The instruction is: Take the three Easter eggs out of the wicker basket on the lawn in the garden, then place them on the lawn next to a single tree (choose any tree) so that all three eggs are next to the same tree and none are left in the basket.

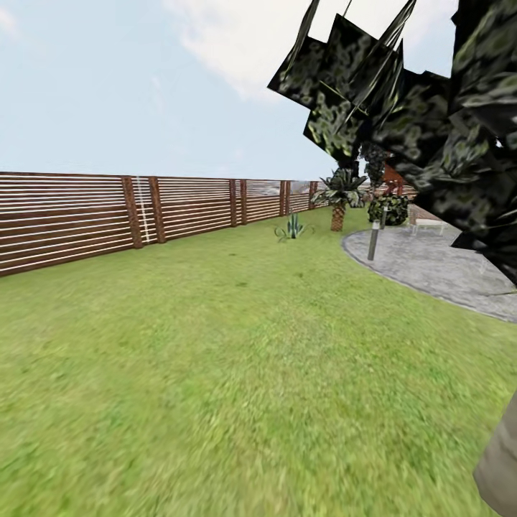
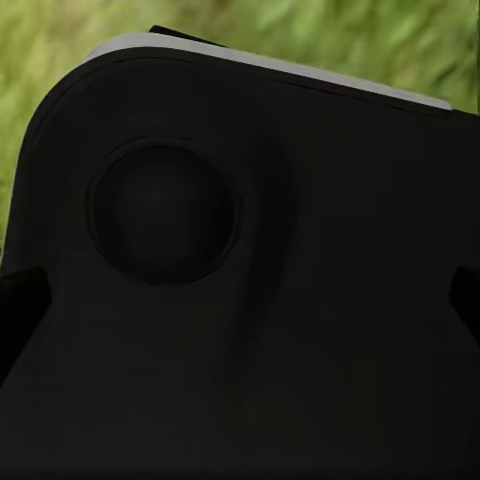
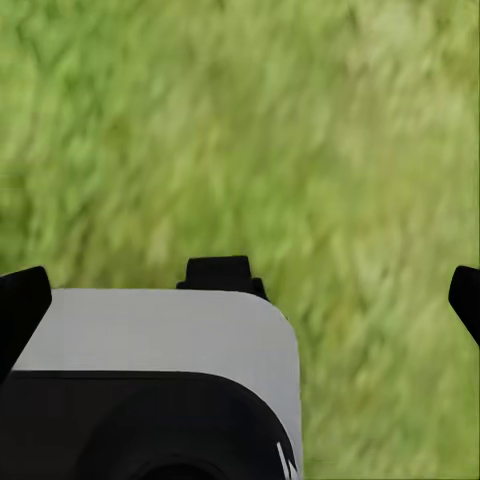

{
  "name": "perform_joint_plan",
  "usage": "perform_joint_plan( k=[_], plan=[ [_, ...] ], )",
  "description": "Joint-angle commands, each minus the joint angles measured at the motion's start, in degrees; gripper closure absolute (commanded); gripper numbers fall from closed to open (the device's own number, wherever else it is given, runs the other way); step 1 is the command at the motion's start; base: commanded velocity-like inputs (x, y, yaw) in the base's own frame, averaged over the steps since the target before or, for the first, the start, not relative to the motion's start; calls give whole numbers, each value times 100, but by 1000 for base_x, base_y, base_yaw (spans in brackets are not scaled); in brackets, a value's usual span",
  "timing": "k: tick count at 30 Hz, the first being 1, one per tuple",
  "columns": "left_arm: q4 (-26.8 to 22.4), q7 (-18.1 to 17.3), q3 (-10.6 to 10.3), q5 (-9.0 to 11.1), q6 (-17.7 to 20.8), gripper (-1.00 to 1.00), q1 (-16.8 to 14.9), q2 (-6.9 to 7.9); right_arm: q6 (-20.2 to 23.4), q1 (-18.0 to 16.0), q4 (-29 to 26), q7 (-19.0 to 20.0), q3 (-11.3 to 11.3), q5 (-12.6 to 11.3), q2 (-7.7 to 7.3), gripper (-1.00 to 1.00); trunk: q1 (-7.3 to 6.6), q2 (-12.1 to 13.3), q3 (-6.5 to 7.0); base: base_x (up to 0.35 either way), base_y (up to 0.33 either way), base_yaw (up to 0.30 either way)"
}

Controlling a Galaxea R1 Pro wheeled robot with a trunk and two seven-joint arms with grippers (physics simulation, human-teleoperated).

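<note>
The eggs and the wicker basket are out of view. Mottled green lawn [image 1: 215, 359] spreads ahead to the dark brown slat fence [image 1: 72, 215]. The jagged dark green crown of a tree [image 1: 431, 122] hangs close at the upper right, and a piece of its pale grey-tan trunk [image 1: 502, 467] stands at the lower right edge. In the left wrist view, my left gripper [image 2: 240, 300] is open, its dark fingertips [image 2: 20, 300] wide apart over a black part of my own body [image 2: 250, 330]. My right gripper [image 3: 245, 305] is open too, holding nothing, above grass [image 3: 300, 130] and my grey body [image 3: 150, 340].
A grey paved patio [image 1: 438, 269] curves along the right, with a short lamp post [image 1: 373, 240] at its edge and a white bench [image 1: 429, 224] behind. A short palm [image 1: 337, 197], a spiky plant [image 1: 291, 228] and a round shrub [image 1: 388, 210] stand far ahead.
</note>
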Motion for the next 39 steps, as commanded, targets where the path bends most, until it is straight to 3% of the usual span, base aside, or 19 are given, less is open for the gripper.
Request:
perform_joint_plan(
  k=[1, 8, 23, 39],
  plan=[
    [-8, -32, 19, 61, -1, -100, 3, -1, -22, -3, 6, 4, -28, 5, 1, -100, 3, -2, -5, 333, 124, 0],
    [-8, -37, 19, 59, -5, -100, 3, -1, -23, -4, 0, 7, -28, 7, 1, -100, 3, -2, -5, 333, 124, -50],
    [-8, -39, 19, 57, -1, -100, 3, -1, -27, -3, -2, 9, -28, 10, -7, -100, 3, -2, -5, 332, 124, -212],
    [-8, -37, 19, 55, 1, -100, 3, -1, -24, -1, -2, 4, -23, 12, -8, -100, 3, -2, -5, 332, 124, -18]
  ],
)
